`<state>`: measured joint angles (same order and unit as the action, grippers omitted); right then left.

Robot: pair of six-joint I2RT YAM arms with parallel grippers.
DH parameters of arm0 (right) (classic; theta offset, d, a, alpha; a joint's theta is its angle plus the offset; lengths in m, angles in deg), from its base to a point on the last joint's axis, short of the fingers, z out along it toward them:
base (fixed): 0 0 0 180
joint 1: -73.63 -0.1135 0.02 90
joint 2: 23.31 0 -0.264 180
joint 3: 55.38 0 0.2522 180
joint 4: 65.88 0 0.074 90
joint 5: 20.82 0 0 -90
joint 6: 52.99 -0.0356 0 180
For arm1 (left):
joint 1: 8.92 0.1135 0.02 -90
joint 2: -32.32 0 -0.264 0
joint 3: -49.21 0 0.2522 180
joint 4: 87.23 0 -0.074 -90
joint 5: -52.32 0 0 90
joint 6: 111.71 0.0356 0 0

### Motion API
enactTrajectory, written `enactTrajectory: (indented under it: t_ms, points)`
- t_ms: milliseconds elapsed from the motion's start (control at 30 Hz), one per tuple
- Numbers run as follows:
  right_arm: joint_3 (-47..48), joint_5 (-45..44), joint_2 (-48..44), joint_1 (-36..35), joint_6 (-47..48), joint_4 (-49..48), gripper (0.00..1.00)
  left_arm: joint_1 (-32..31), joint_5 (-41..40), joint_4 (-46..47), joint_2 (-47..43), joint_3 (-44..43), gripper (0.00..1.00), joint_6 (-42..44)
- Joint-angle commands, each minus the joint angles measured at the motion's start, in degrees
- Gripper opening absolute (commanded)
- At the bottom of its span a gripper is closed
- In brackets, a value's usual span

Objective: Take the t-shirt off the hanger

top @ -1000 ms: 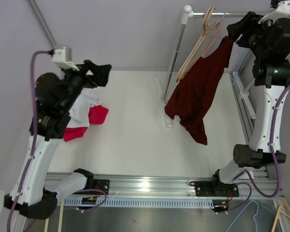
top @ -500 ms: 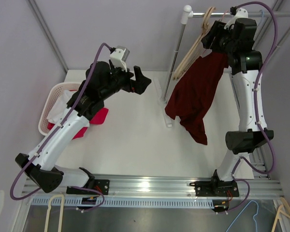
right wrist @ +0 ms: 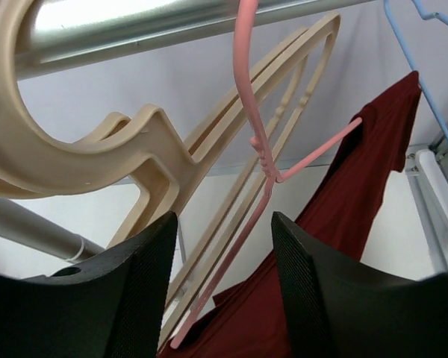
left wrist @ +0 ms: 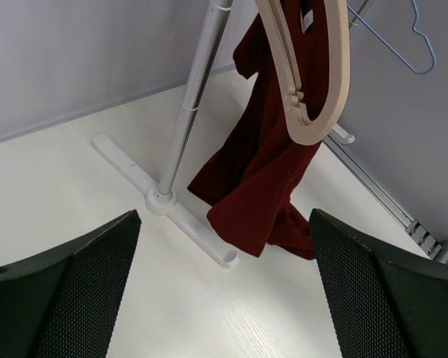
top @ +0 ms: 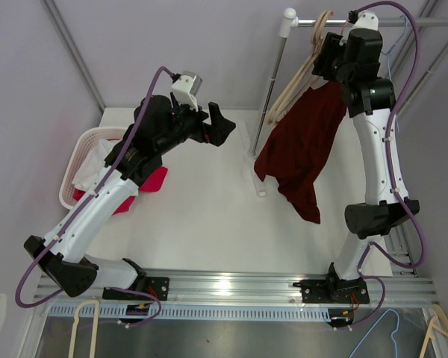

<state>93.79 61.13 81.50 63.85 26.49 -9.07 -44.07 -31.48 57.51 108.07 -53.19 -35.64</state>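
Two arms rise from a metal track (top: 224, 287) at the near edge of a white table (top: 201, 224). To the left, a white basket (top: 71, 168) holds white and pink clothes, and a pink garment (top: 151, 177) lies on the table just beside it.

The left gripper (top: 219, 125) hangs in the air above the middle of the table, pointed towards a clothes rack. Its fingers (left wrist: 67, 291) are spread wide and hold nothing.

Further right, a dark red t-shirt (top: 302, 142) hangs lopsided from a pink hanger (right wrist: 261, 153). One shoulder sits on the hanger's right arm, and the rest droops in a long fold down near the rack's foot (left wrist: 201, 237).

An upright post (left wrist: 189, 104) carries a metal rail (right wrist: 134, 30) at the far right. The pink hanger hooks over this rail, next to pale wooden hangers (right wrist: 134, 149).

The right gripper (top: 322, 63) is up at the rail. Its fingers (right wrist: 134, 291) are apart, with the pink hanger's neck just beyond their tips. Whether they touch it cannot be told.
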Motion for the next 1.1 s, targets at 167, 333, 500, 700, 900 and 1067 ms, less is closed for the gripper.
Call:
enactTrajectory:
  t_ms: [167, 333, 500, 700, 900, 1067]
  points:
    - [5.6, -9.1, 1.4, -0.6, 2.8, 0.0, 0.54, -0.7, -0.8, 2.0, -1.8, -0.2, 1.00, 1.5]
    - [6.3, -12.2, 2.2, -0.6, 4.5, -1.4, 0.50, -0.7, -1.1, 2.1, -1.8, -0.1, 1.00, 1.7]
    - [7.8, -11.5, 3.8, 0.0, 4.5, -0.8, 0.51, -0.7, -1.4, 2.0, -1.5, -0.1, 0.99, 1.8]
    - [7.4, -13.0, 4.9, 0.0, 5.3, -2.6, 0.46, -0.7, -1.7, 2.1, -1.2, -0.1, 0.99, 2.1]
    - [6.7, -15.0, 5.4, 0.1, 6.5, -5.2, 0.24, -0.7, -2.1, 2.1, -0.7, 0.0, 0.99, 2.3]
    - [6.6, -19.2, 5.7, -0.1, 9.4, -8.5, 0.00, -0.9, -2.5, 1.9, -0.6, -0.2, 0.99, 2.7]
